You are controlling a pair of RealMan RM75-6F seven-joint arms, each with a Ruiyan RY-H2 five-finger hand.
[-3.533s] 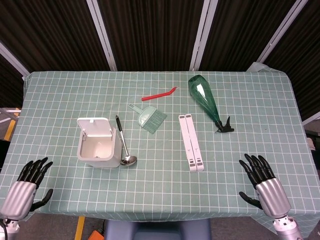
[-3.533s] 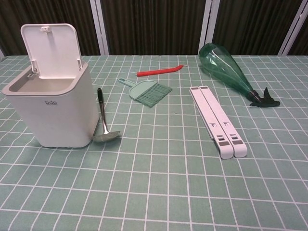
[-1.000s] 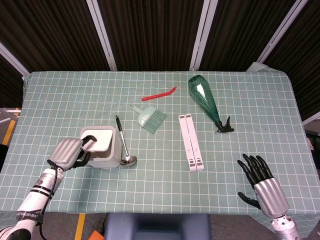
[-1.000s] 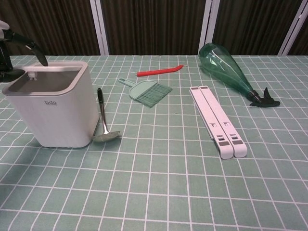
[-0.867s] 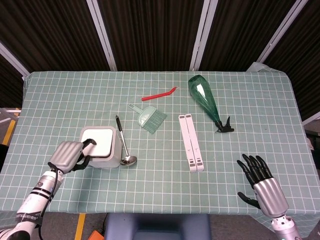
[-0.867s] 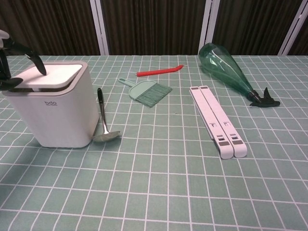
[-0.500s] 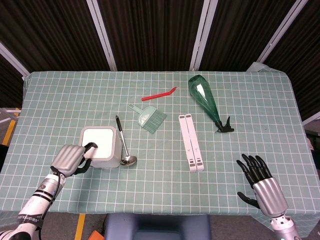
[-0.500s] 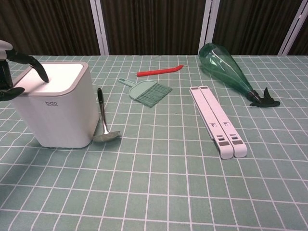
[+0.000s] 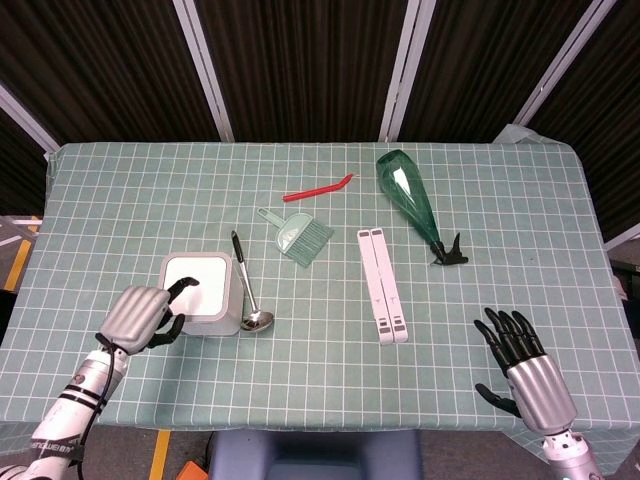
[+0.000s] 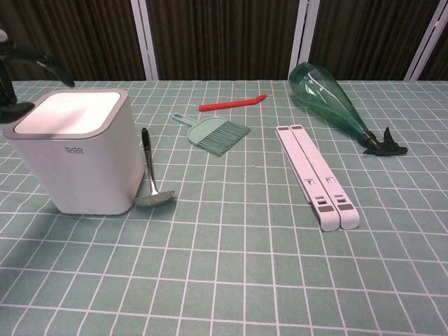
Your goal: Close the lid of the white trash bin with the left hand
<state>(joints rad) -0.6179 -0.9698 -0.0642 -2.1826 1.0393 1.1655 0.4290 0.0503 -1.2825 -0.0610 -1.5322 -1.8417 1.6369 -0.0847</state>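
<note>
In the lower left of the head view the left hand point(image 9: 140, 314) is just beside the white trash bin point(image 9: 201, 294), on its left side. Its dark fingers point(image 9: 183, 287) are apart and lifted above the left edge of the lid point(image 10: 70, 112); in the chest view they are seen at the upper left corner of the frame, clear of the lid, so the hand grips nothing. The lid lies flat and closed on the bin.

The bin stands on the green checked tablecloth point(image 9: 320, 380) in the left part of the table. A metal ladle point(image 9: 248, 292) lies touching or almost touching its right wall.

The right hand point(image 9: 523, 370) is in the lower right of the head view, well apart from all objects. Its fingers are spread and point to the upper part of the frame, and it is empty.
</note>
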